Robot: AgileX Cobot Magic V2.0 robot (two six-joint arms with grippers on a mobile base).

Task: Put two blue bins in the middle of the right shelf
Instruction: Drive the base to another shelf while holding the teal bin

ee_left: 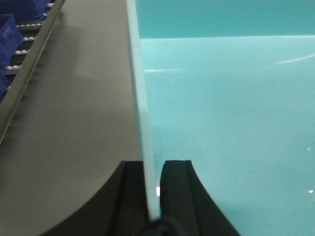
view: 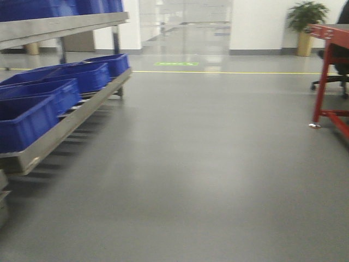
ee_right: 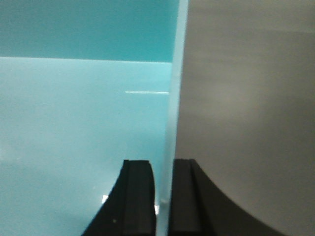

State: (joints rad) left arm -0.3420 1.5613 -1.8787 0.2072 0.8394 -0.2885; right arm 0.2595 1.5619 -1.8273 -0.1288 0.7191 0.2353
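Holding a smooth turquoise-blue plastic bin (ee_left: 221, 123) between both arms, the robot faces bare grey floor (view: 207, 180). The left hand (ee_left: 153, 166) pinches one side wall and the right hand (ee_right: 161, 166) pinches the opposite wall, a grip that likely keeps the load level. A stainless steel rack (view: 65, 123) of dark blue crates (view: 32, 109) stands to the left. There is no shelf on the right, but a red table frame.

Red table frame (view: 321, 82) at right, potted plant (view: 308, 16) behind, possibly a dark chair (view: 341, 60) beside it
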